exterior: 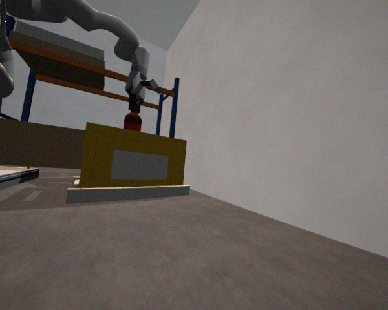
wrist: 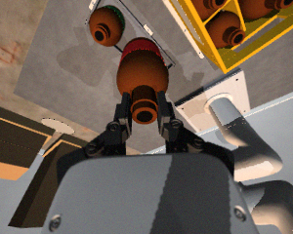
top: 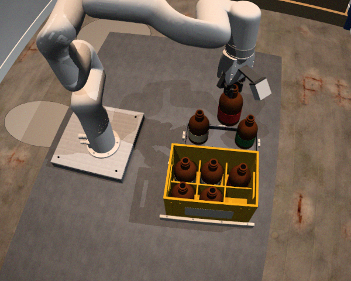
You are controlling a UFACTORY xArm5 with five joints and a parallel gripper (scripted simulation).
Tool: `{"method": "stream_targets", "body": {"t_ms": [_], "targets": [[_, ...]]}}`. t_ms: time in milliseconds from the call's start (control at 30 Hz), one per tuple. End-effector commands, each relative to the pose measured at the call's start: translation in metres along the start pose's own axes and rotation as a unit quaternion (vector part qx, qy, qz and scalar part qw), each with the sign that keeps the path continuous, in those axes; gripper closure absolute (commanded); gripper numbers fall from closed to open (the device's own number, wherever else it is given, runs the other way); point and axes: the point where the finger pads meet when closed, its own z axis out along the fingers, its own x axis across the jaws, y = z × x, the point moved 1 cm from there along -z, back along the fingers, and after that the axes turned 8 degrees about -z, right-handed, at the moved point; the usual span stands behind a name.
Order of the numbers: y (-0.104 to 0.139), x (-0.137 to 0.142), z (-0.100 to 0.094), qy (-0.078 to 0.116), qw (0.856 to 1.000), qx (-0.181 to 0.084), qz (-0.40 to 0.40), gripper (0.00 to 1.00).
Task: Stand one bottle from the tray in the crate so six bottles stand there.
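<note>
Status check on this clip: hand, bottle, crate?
Hand shut on red-label bottle neck, lifted above tray. Crate holds five; front-right cell open. Path unobstructed.

Dark grey floor mat point(top: 79, 229) covers most of the top view, lying on a stained, worn concrete floor point(top: 315, 145) with reddish marks at right. Two pale round patches on the floor: one at left point(top: 24, 123), one at upper left point(top: 109, 30), partly under the mat. Exterior view: blue-posted shelf rack point(exterior: 174, 100) with orange beams in the upper left, brown load point(exterior: 53, 63) on it. Plain grey wall point(exterior: 288, 116) fills the right. White baseboard strip point(top: 15, 51) at the top view's left edge.
</note>
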Motion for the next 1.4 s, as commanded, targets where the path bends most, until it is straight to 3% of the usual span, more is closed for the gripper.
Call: {"method": "stream_targets", "body": {"t_ms": [0,1367], "targets": [[-0.006,0.004,-0.002,-0.001,1.0,0.002,0.0,1.0],[-0.065,0.054,-0.002,-0.001,1.0,0.002,0.0,1.0]]}}
